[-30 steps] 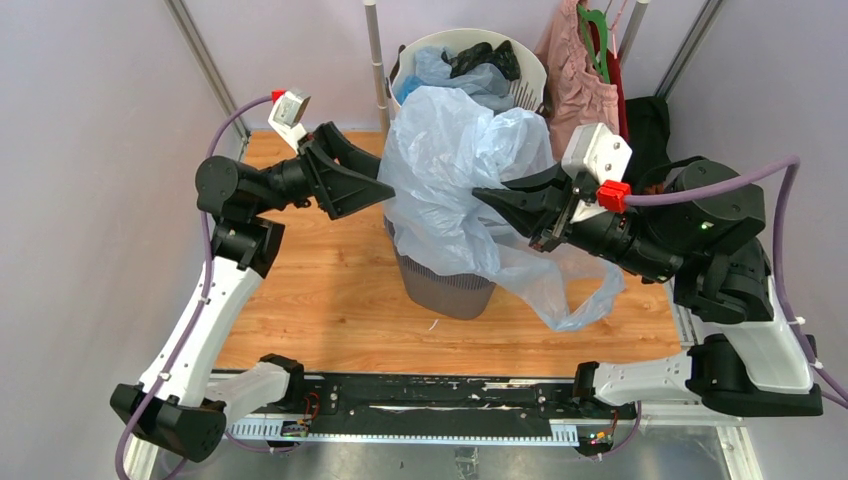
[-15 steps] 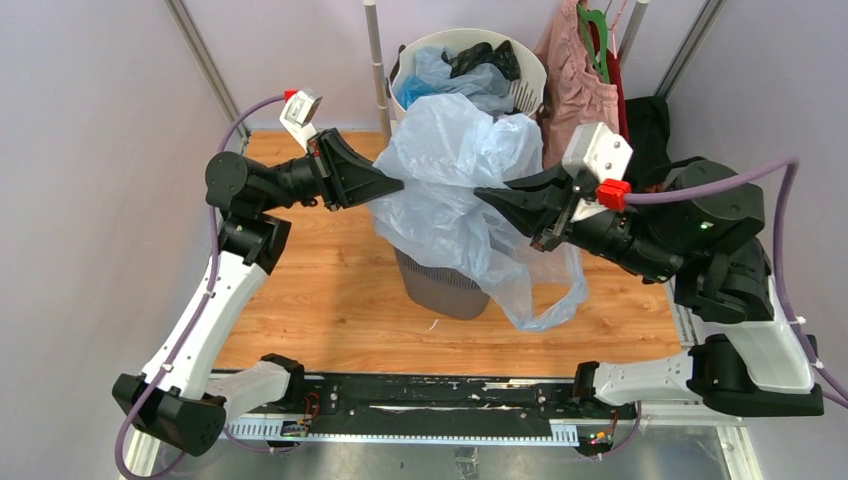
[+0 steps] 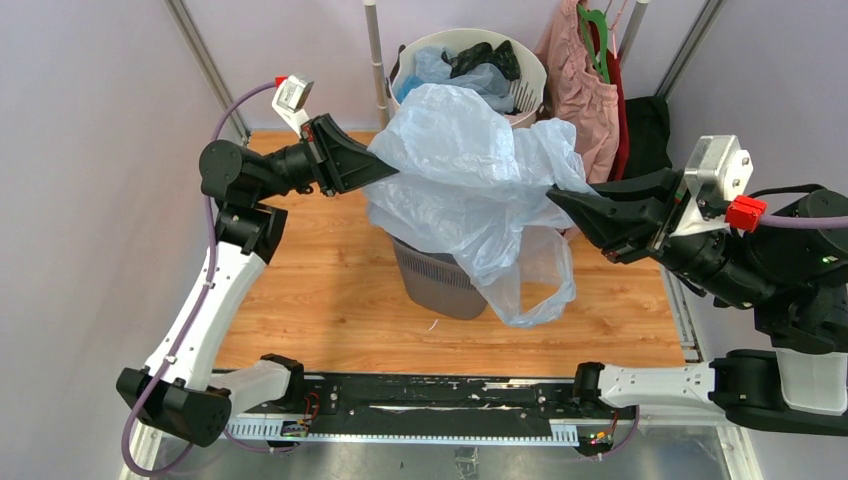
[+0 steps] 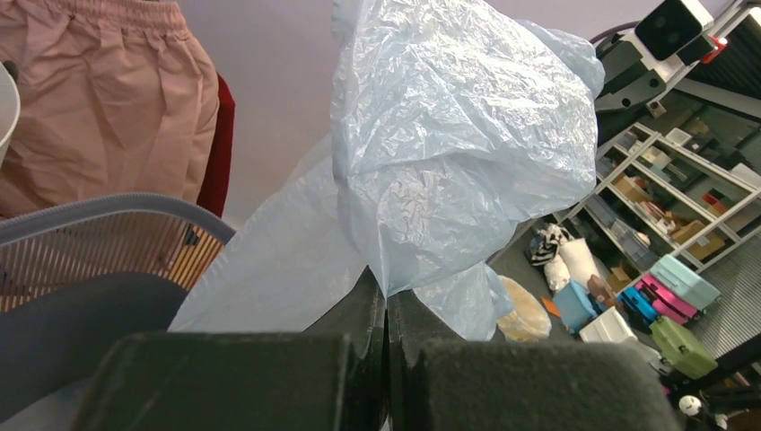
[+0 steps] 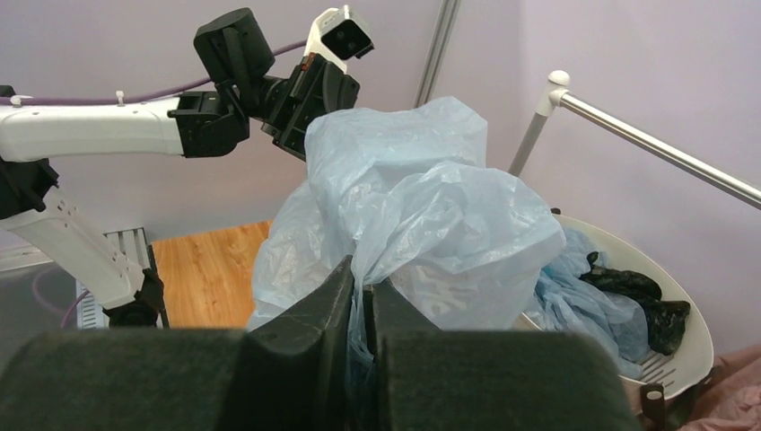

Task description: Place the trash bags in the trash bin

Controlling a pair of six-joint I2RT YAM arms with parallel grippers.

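Note:
A large pale blue see-through trash bag [image 3: 460,170] hangs stretched between both grippers above the dark grey mesh trash bin [image 3: 440,285]. My left gripper [image 3: 385,172] is shut on the bag's left edge; in the left wrist view the film [image 4: 449,135] rises from the closed gripper [image 4: 386,292], with the bin's rim [image 4: 108,208] at lower left. My right gripper [image 3: 555,195] pinches the bag's right side; in the right wrist view the gripper [image 5: 363,274] stands nearly together with film [image 5: 422,206] caught in the narrow gap. The bag's lower loop [image 3: 540,290] dangles outside the bin on the right.
A round white slotted basket [image 3: 527,95] behind the bin holds more blue and black bags [image 3: 470,65]. A pink garment [image 3: 580,90] hangs on a rail at back right, with dark cloth [image 3: 645,130] beside it. The wooden tabletop [image 3: 320,290] surrounds the bin.
My left gripper closed on the bag's left edge and rose slightly. My right arm drew back to the right with the bag, spreading it wider and higher over the bin.

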